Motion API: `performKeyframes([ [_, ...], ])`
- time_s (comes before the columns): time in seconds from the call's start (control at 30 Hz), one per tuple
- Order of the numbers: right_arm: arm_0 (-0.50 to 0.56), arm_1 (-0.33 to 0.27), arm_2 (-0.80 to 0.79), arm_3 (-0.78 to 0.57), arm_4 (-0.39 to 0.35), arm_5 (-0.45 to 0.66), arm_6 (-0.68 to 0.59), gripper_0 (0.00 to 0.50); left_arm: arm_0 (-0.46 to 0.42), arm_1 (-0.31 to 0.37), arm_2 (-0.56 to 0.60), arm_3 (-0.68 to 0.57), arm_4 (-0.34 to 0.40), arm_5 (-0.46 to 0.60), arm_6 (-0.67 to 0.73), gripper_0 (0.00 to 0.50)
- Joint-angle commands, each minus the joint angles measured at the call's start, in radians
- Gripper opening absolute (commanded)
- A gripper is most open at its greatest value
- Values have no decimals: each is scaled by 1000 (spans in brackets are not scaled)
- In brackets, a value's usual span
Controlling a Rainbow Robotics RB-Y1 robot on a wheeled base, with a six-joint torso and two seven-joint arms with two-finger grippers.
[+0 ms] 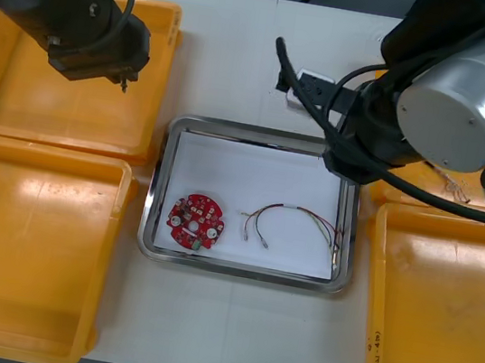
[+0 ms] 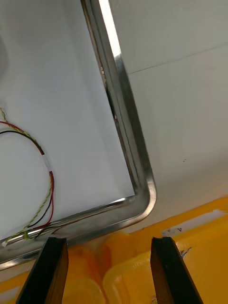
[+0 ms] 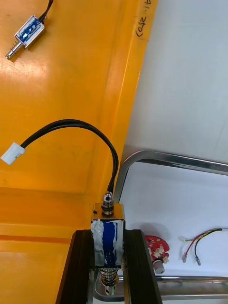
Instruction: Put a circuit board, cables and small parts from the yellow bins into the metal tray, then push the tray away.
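LEFT: I'm clamping the small metal part (image 3: pixel 108 221) in the left end effector (image 3: pixel 108 237), lifted above a yellow bin (image 3: pixel 61 85), for carrying to the metal tray (image 3: pixel 156 159) | RIGHT: right end effector (image 2: pixel 110 242) hovering open near the tray's corner, out of the way.

metal tray (image 1: pixel 249 134): white inside | circuit board (image 1: pixel 196 223): round, red, flat, tray's left half | red and yellow cable (image 1: pixel 296 221): curled beside it, right | small metal part (image 3: pixel 108 240): blue-wrapped, pinched by left gripper (image 3: pixel 108 232)

Bare tray (image 1: pixel 253 169) floor beyond circuit board (image 1: pixel 195 222), cable (image 1: pixel 296 219)
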Motion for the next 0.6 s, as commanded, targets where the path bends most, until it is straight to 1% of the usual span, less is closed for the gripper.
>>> performKeyframes([
  [0.03,12,-75,-112,-49,-60,4,-3,500,5,-21,-43,-52,0,7,-76,0],
  [0.2,50,-135,-248,-49,-126,4,-1,500,5,-51,-78,-60,-16,7,-54,0],
  [0.3,75,-172,-322,-49,-149,4,5,500,6,-70,-109,-61,-36,7,-37,0],
  [0.43,108,-216,-380,-49,-150,4,17,500,6,-104,-167,-60,-72,7,38,0],
  [0.6,124,-261,-422,-46,-141,4,25,500,11,-143,-228,-52,-108,3,55,1],
])
